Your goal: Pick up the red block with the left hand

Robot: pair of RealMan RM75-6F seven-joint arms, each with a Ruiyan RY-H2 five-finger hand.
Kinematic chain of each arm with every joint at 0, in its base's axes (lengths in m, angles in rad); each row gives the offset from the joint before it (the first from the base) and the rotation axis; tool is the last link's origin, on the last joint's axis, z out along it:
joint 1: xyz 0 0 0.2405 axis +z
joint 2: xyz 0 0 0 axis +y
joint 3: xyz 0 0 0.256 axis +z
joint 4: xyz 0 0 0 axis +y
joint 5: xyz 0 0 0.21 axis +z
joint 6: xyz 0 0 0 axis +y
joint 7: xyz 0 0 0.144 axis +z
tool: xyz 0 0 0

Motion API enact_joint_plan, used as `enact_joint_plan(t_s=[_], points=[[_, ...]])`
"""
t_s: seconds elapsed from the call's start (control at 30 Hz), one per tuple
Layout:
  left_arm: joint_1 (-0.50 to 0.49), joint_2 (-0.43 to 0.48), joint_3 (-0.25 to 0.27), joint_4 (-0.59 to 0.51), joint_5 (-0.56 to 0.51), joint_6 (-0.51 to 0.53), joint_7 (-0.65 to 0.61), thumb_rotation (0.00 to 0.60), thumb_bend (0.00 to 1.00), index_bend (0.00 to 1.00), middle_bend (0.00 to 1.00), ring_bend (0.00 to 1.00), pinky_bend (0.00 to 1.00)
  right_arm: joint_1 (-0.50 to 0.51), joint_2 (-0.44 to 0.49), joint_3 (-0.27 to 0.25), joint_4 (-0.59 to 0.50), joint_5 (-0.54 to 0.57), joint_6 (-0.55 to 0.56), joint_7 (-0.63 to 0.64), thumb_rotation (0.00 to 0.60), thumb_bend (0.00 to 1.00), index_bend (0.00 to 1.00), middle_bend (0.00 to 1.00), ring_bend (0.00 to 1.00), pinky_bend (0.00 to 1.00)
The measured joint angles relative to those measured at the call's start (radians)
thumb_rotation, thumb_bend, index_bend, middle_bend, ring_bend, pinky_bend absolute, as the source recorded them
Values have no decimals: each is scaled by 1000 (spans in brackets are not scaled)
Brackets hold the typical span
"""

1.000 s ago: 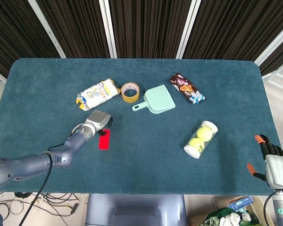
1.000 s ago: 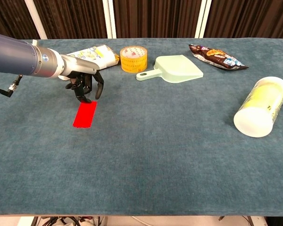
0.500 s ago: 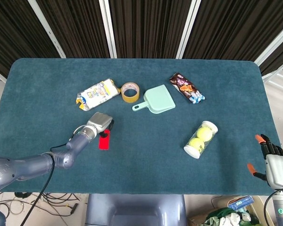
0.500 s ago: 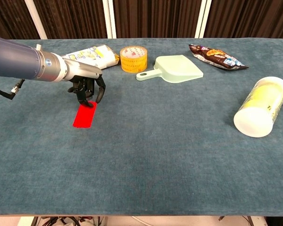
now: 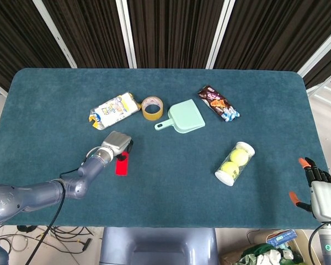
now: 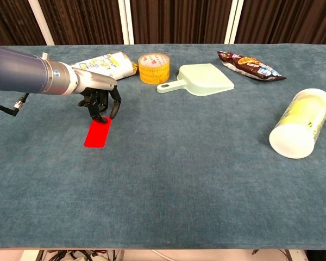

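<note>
On the left half of the teal worktop [image 6: 168, 179], the red block [image 6: 98, 132] lies flat, its long axis running near to far. The left hand [image 6: 99, 98] hangs over the block's far end, palm down, with the dark fingers [image 6: 113, 106] curled downward. One fingertip reaches the far edge of the block; whether it presses on the block or merely touches it cannot be told. The fingers are apart and enclose nothing, and the block rests wholly on the cloth. In the head view the same left hand [image 5: 115, 143] covers the far end of the red block [image 5: 121, 165], and most of the block shows on the near side of the hand.

The right hand [image 5: 320, 190] appears only in the head view, at the near right corner over the worktop's edge. Its fingers with orange tips are spread, and it holds nothing.

Far of the left hand lies a snack packet [image 6: 110, 63], white and yellow, and just to its right a roll of tape [image 6: 154, 68] lies flat, its hole facing up. A pale green dustpan [image 6: 204, 79] lies right of the tape, its handle pointing toward the roll. A dark wrapper [image 6: 250, 66] lies at far right. A clear tube of tennis balls [image 5: 235, 163] lies on its side at the right, well apart from the block.
</note>
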Motion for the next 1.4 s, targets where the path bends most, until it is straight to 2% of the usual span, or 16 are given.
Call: enact_joint_plan(t_s=[0.4, 1.0, 1.4], points=[[-10, -1, 19, 1, -24, -5, 15, 600, 441, 555, 850, 785, 740, 0, 1, 1, -3, 6, -3, 2, 600, 187, 125, 73, 189, 185], [-19, 31, 36, -50, -47, 18, 31, 600, 472, 617, 860, 793, 753, 1, 1, 0, -3, 2, -3, 3, 600, 188, 125, 73, 188, 185], [-9, 137, 44, -175, -12, 43, 23, 600, 472, 623, 865, 798, 759, 1, 0, -1, -3, -1, -2, 0, 600, 188, 125, 73, 189, 185]])
